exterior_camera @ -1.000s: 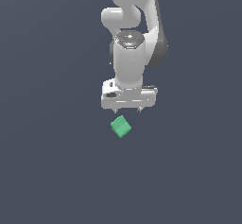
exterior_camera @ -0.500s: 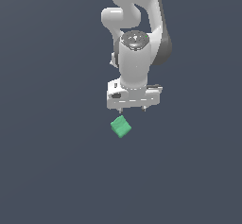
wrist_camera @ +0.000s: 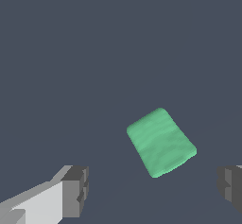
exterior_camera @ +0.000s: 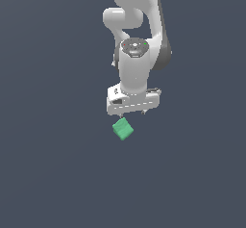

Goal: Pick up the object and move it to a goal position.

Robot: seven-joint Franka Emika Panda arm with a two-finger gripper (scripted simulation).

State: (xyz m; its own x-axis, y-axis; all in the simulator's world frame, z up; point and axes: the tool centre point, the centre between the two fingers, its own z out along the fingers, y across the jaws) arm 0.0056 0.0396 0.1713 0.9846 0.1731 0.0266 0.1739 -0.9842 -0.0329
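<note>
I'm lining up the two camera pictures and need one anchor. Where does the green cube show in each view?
Exterior view: the green cube lies just below the white gripper, near the picture's middle, on the dark floor.
Wrist view: the cube lies beyond the two open fingertips, apart from both.
Shared landmark: the gripper's fingers, which show in both views.

Green cube (wrist_camera: 161,142) matte, faintly mottled; gripper (exterior_camera: 132,110) smooth white, slight sheen.
</note>
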